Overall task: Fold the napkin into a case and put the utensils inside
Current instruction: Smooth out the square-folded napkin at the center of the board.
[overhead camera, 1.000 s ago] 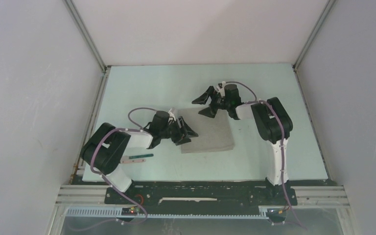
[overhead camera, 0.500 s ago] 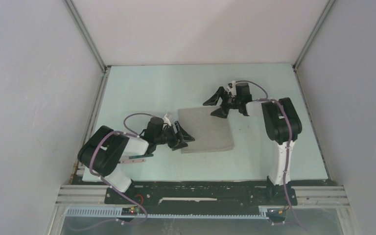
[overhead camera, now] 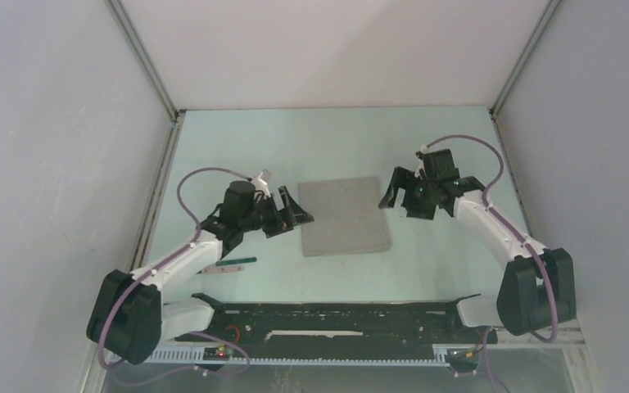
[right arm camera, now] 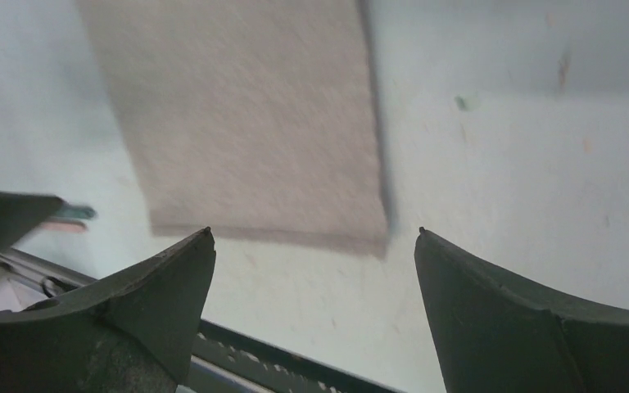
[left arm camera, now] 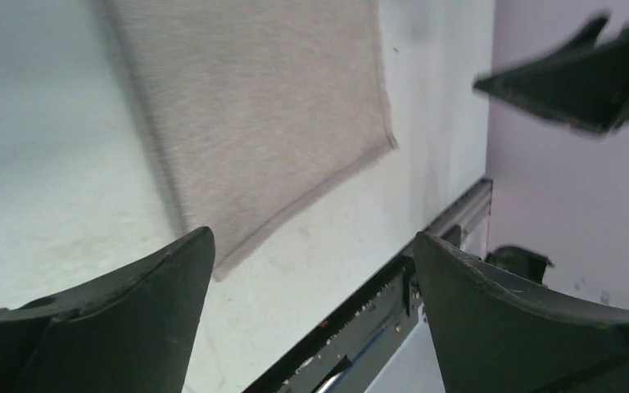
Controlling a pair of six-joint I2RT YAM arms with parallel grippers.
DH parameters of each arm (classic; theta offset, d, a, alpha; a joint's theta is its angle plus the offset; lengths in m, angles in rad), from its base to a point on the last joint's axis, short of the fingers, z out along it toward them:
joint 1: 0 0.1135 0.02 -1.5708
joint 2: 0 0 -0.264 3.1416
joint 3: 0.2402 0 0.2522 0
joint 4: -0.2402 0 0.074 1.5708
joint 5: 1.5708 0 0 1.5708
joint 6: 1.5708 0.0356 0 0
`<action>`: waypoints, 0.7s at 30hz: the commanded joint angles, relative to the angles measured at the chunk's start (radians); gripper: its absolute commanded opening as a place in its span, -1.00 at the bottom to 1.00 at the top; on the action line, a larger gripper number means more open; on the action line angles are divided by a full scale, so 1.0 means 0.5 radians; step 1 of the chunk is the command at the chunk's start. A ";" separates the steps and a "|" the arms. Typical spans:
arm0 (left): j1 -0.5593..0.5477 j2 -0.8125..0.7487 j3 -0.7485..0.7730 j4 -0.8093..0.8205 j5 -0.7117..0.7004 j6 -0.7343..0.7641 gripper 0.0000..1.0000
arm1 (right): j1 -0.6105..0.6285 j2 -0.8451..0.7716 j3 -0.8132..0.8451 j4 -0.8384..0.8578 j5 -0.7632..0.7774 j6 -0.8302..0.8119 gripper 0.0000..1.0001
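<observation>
Table [overhead camera: 336, 139]: pale mint-green top, smooth and matte, with white walls on three sides.

Napkin [overhead camera: 344, 215]: plain light grey cloth with a soft, felt-like nap. It is close to square and lies flat on the table, corners laid out. From the right wrist, a darker band runs along the edge facing the arm bases. Nothing rests on it.

Left gripper [overhead camera: 295, 211]: black hard-plastic fingers, wedge-shaped and tapering to blunt tips. It sits just beside the napkin's left edge, apart from the cloth. Jaws spread wide with nothing between them. From its wrist camera, the napkin's near corner shows between the tips.

Right gripper [overhead camera: 400, 196]: same black wedge fingers. It is just off the napkin's right edge, towards the far corner, not touching. Jaws gape wide and empty.

Utensils [overhead camera: 228, 264]: two slim pieces lying flat, left of the napkin's near-left corner and well apart from it. One has a thin dark green handle, with a pale flat strip against it. They are too small to make out the heads.
</observation>
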 commanded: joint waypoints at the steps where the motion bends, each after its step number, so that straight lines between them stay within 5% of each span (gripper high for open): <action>1: 0.207 -0.031 -0.075 -0.292 -0.094 0.117 0.99 | -0.034 -0.139 -0.279 -0.260 0.168 0.112 0.99; 8: 0.320 0.205 -0.181 -0.088 0.096 0.051 0.99 | -0.055 -0.391 -0.521 -0.021 -0.059 0.212 0.85; 21: 0.183 0.328 -0.234 0.065 0.002 -0.031 0.63 | -0.118 -0.174 -0.520 0.146 -0.221 0.193 0.53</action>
